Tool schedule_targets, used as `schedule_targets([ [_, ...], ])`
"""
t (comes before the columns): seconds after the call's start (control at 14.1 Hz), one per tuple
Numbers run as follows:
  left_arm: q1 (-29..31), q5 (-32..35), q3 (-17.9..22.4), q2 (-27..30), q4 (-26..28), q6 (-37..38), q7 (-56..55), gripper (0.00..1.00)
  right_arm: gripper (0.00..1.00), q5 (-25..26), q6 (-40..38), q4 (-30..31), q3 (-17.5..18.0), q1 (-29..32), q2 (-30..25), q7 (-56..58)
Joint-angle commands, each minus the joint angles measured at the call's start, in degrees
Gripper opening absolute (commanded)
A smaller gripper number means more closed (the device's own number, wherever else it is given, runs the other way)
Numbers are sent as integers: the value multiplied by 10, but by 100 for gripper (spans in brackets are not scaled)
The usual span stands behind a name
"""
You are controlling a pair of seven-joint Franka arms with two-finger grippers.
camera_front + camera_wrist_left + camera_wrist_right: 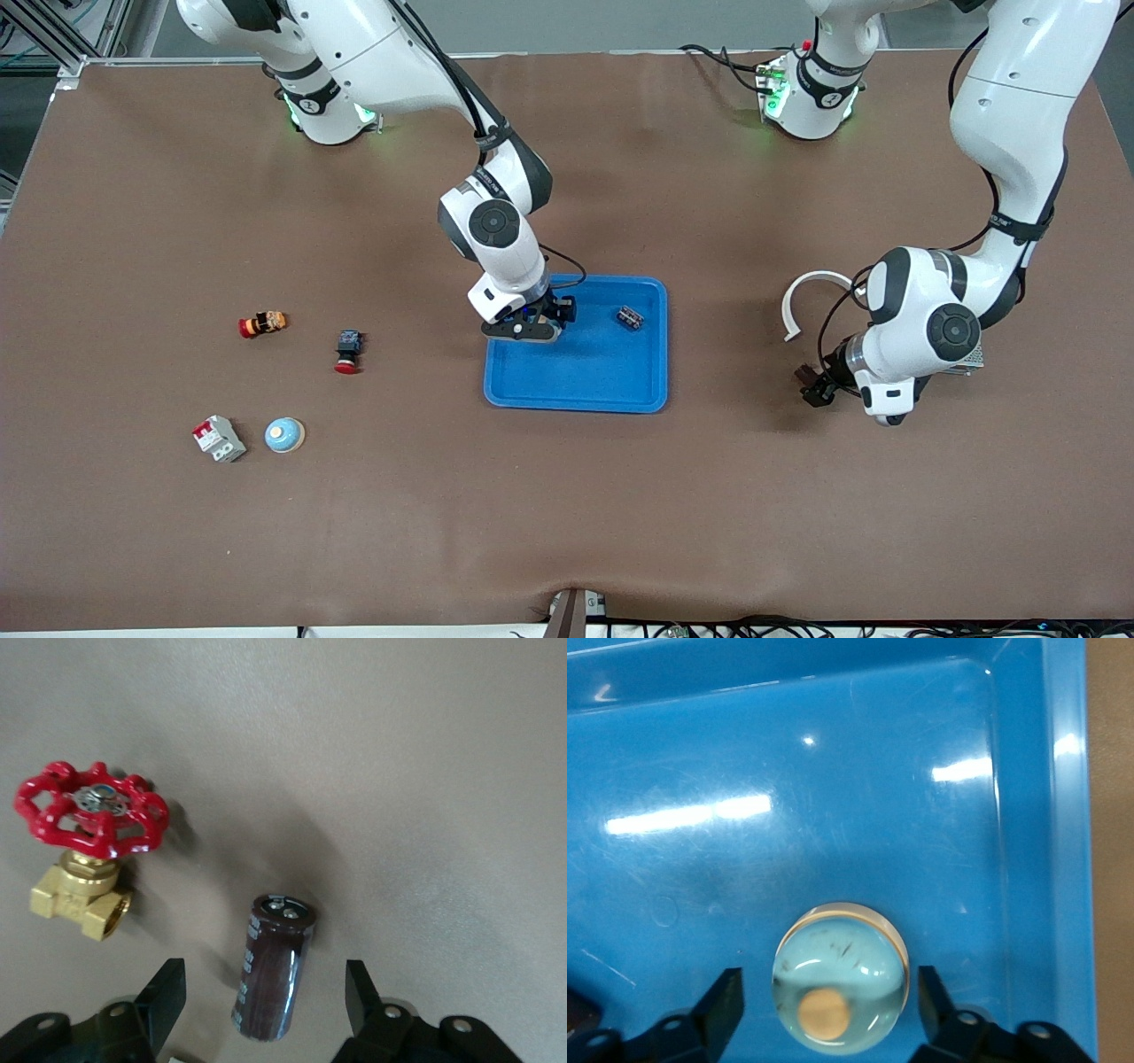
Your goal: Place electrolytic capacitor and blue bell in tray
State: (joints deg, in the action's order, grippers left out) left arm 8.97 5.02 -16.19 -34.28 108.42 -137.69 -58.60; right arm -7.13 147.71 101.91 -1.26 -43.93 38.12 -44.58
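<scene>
- Nearest the front camera, toward the right arm's end of the table, sit a grey-and-red breaker block [219, 439] and a pale blue dome [284, 434], with a black-and-red push button [347, 351] and an orange-and-red part [263, 324] farther from the camera.
- Front view: the right arm reaches out to the blue tray [602, 372], bent steeply down at the wrist, and the right gripper [530, 330] is low over the tray's corner toward the right arm's end. A small dark part [630, 317] lies in the tray.
- Front view: the left arm is folded low, with the left gripper [811, 387] close to the table, well apart from the tray. A white curved strip [815, 297] lies near it. I can see only part of the capacitor from here.
- Left wrist view: the electrolytic capacitor [275, 970] lies on its side on the table, directly between the left gripper [266, 979] fingers [168, 992]. They stand apart on either side without touching it. Its long axis runs crosswise to the line between them, slightly skewed, so closing should pinch its round flanks. A red-handled brass valve [89, 842] stands beside it, out of the fingers' path.
- Right wrist view: the blue bell [840, 988] rests on the tray [833, 771] floor near a corner. The right gripper [824, 983] is spread, its fingers [726, 997] just clear of the bell. This half of the task looks done.
</scene>
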Motion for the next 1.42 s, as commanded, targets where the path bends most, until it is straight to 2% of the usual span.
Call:
schedule_targets([
  [0.0, 0, 5, -2, -6, 2, -11, -6, 56, 100, 4, 3, -3, -7, -11, 0, -16],
  [0.14, 0, 7, -2, -8, 3, -11, -4, 28, 100, 4, 1, -3, -7, -9, -5, -13],
  [0.21, 0, 7, -2, -8, 3, -11, -5, 5, 100, 4, -1, -3, -7, -7, -9, -11],
  [0.28, -3, 7, -2, -5, 2, -8, -4, 0, 100, 4, -8, -7, -8, -5, -13, -9],
  [0.57, -4, 7, -15, 36, -11, 19, -7, 0, 100, 4, -27, -29, -12, 32, -44, 34],
  [0.85, -11, 5, -54, 40, -88, 98, -33, 0, 100, 4, -131, -96, -12, 87, -46, 98],
  [1.14, -75, 8, -56, 27, -127, 109, -99, 0, 100, 4, -259, -164, -12, 153, -47, 192],
  [1.35, -114, 10, -56, 21, -146, 109, -139, 0, 100, 5, -294, -182, -13, 215, -48, 293],
])
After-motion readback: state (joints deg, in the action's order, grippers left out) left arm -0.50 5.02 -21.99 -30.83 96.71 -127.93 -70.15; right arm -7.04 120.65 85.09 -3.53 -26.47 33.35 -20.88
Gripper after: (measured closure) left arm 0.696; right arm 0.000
